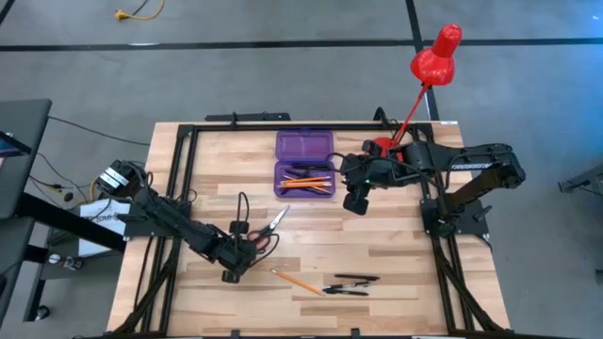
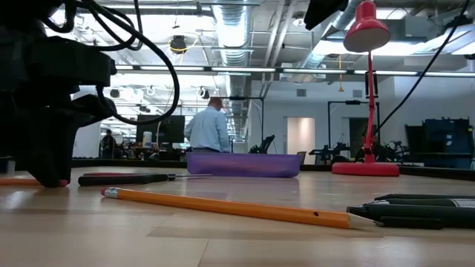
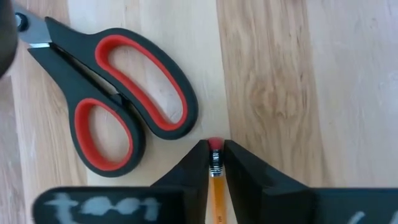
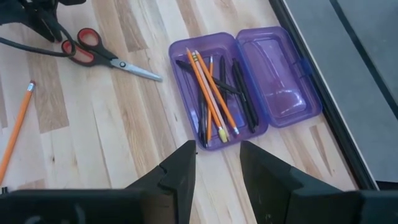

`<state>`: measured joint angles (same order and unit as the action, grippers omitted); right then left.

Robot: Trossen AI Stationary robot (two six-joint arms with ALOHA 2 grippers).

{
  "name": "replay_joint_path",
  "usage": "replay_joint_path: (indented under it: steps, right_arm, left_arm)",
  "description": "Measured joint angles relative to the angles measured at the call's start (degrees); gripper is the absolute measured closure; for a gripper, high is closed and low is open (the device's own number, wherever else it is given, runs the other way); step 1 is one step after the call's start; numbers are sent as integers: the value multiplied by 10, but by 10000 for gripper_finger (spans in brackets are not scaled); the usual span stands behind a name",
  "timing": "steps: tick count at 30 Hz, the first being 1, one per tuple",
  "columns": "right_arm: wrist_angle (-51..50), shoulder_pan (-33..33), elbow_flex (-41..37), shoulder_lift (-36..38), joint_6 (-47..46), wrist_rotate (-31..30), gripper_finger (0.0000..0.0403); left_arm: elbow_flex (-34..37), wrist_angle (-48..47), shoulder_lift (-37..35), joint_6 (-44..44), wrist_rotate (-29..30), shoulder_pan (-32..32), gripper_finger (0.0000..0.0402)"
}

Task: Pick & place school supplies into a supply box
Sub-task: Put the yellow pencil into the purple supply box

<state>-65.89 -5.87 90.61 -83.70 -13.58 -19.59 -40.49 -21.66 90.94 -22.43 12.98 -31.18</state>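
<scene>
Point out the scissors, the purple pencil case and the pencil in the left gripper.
scissors [image 3: 134, 102], left wrist view, on the red-lined handle loops.
purple pencil case [image 4: 280, 74], right wrist view, on the open lid.
pencil [image 3: 216, 163], left wrist view, on the metal band below the eraser.

pencils [image 4: 211, 93] in open box [image 4: 273, 106], scissors [image 1: 273, 222] nearby, pens [image 1: 349, 283] well apart

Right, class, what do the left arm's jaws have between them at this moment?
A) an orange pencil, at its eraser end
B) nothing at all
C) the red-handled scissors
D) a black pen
A: in the left wrist view the left gripper has its jaws closed on the eraser end of an orange pencil, while the scissors lie untouched beside it on the table.
</scene>
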Motion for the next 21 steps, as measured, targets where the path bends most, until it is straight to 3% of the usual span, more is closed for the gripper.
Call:
replay_joint_path:
  steps: [4,21]
  right_arm:
    - [-2,0,0,0,0,0,283]
    - [-25,-2,0,0,0,0,283]
  left_arm:
    - [3,1,-1,2,-1,1,393]
    - [-18,-24,-17,-8,14,19,401]
